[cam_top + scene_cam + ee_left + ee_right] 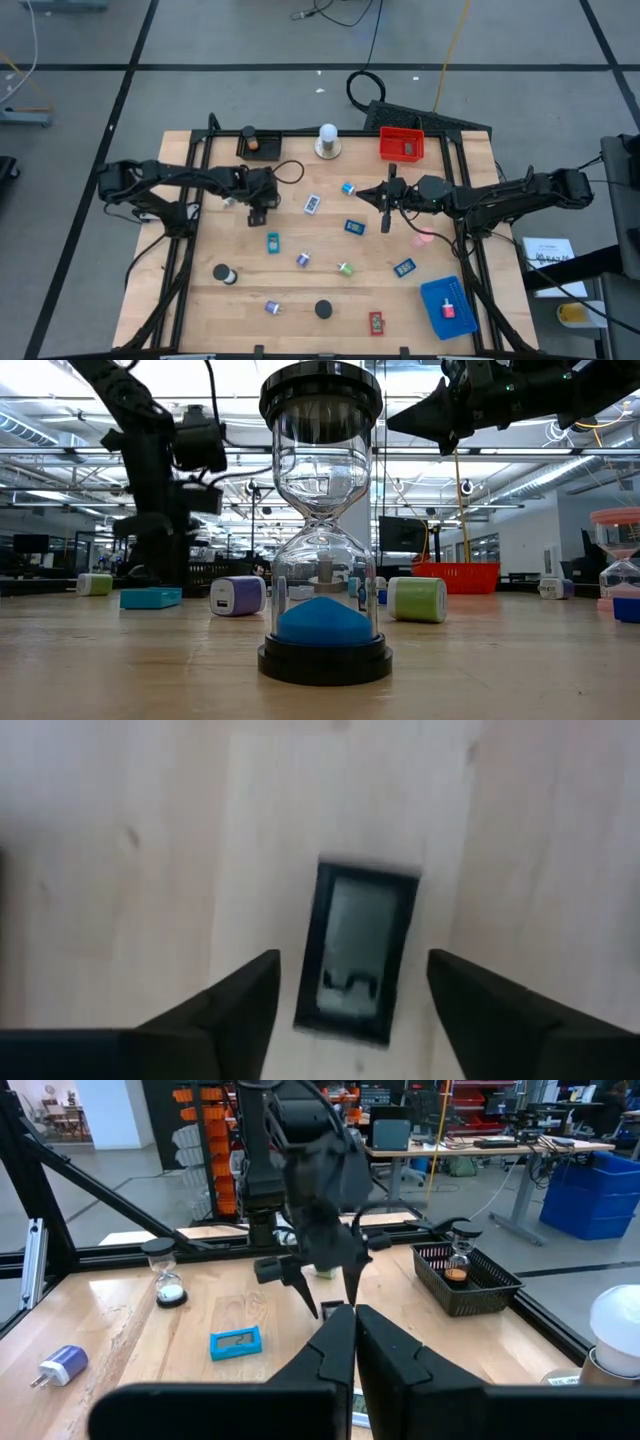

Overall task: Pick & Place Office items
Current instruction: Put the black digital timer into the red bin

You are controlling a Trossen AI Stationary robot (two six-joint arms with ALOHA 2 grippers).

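Note:
My left gripper [352,960] [257,211] is open and points down at a black rectangle with a grey screen [361,952]. The rectangle lies flat on the wood, and one finger stands on either side of it without touching. My right gripper [353,1312] [384,200] is shut and empty. It hovers above mid-table and points toward the left arm. Other office items lie scattered: blue rectangles [312,203] [354,227] [273,242] [404,268], a red one [376,322], small plug blocks [303,259] [345,268], and sand timers [225,273] [323,309] [320,530].
A black tray [258,145] and a red tray [401,145] stand at the far edge, with a white knob [327,140] between them. A blue tray [448,305] sits near the right front corner. A pink timer [425,237] stands under the right arm. Black frame rails run along both table sides.

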